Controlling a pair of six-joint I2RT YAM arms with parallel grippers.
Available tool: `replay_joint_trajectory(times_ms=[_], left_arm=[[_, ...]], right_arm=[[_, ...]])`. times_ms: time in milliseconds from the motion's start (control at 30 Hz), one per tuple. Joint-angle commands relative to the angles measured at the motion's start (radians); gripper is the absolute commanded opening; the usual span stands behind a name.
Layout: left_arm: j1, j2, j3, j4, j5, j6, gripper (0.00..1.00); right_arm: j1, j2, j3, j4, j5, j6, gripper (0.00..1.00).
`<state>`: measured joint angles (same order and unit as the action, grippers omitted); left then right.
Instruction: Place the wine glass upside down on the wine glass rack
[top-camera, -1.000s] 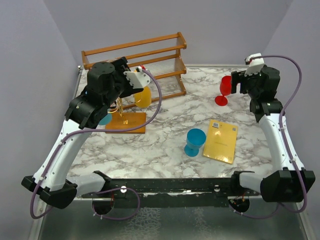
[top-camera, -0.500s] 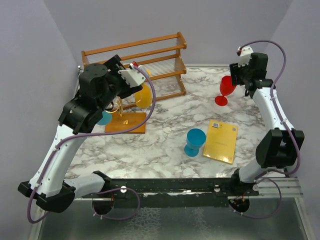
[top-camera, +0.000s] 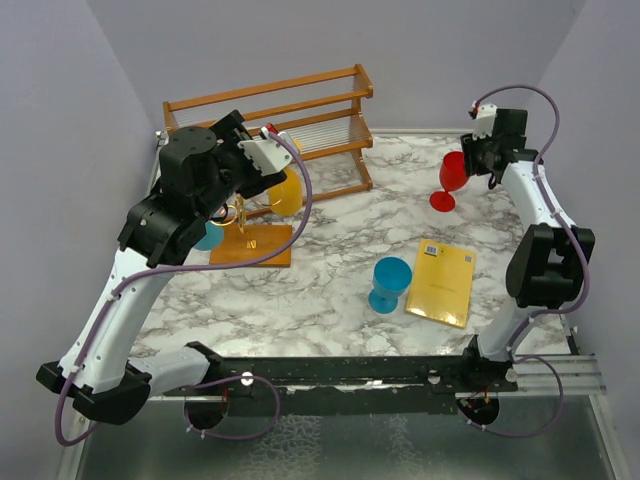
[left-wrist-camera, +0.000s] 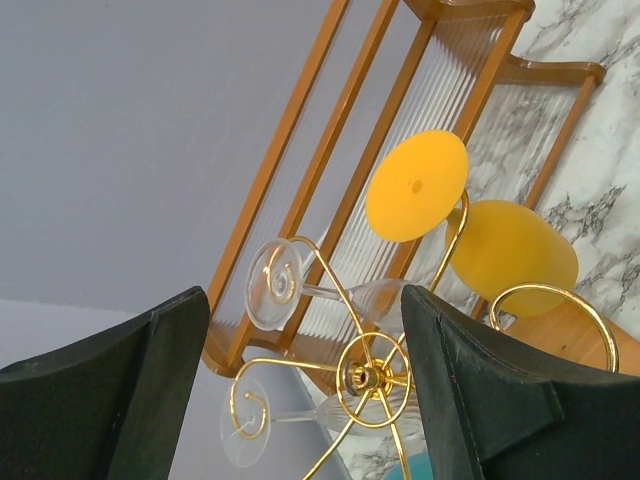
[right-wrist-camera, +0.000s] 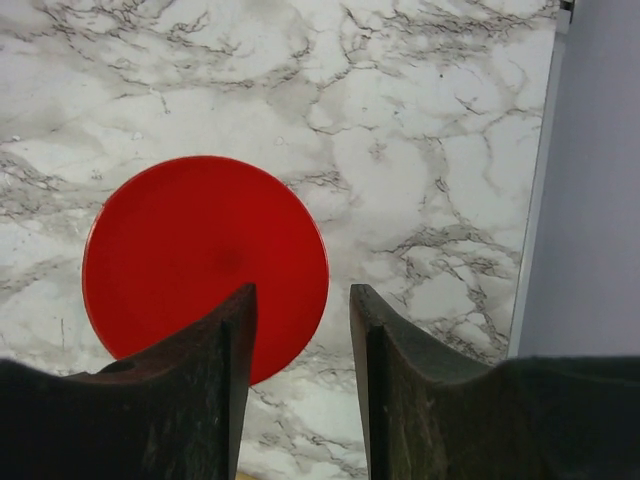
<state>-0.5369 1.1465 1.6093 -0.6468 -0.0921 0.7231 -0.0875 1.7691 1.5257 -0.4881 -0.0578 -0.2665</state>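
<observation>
Glasses (top-camera: 452, 170) 6; wine glass rack (top-camera: 252, 245) 1; shelf (top-camera: 325, 133) 1; booklet (top-camera: 440, 282) 1.

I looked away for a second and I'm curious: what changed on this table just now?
The right arm moved downward, bringing the right gripper closer in beside the red wine glass; its fingers are apart, with no grip showing. The left gripper drew slightly left, open over the wine glass rack. The red wine glass, blue glass and yellow booklet stayed put.
</observation>
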Motion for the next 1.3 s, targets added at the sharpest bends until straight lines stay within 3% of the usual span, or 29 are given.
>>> replay_joint_trajectory(times_ms=[0, 333, 600, 900, 1267], left_arm=[[-0.003, 0.008, 0.024, 0.004, 0.033, -0.015, 0.8], [-0.002, 0.018, 0.025, 0.003, 0.034, -0.008, 0.8], [0.001, 0.019, 0.027, 0.034, 0.011, -0.054, 0.82], [0.017, 0.018, 0.059, 0.105, 0.009, -0.246, 0.93], [0.038, 0.018, 0.061, 0.144, 0.23, -0.473, 0.93]], right_arm=[[-0.008, 0.062, 0.082, -0.036, -0.076, 0.011, 0.4], [-0.009, 0.148, 0.175, -0.08, -0.085, 0.004, 0.2], [-0.009, 0.123, 0.215, -0.11, -0.094, -0.019, 0.01], [-0.009, -0.058, 0.162, -0.129, -0.25, -0.023, 0.01], [-0.008, -0.382, 0.099, -0.078, -0.476, 0.083, 0.01]])
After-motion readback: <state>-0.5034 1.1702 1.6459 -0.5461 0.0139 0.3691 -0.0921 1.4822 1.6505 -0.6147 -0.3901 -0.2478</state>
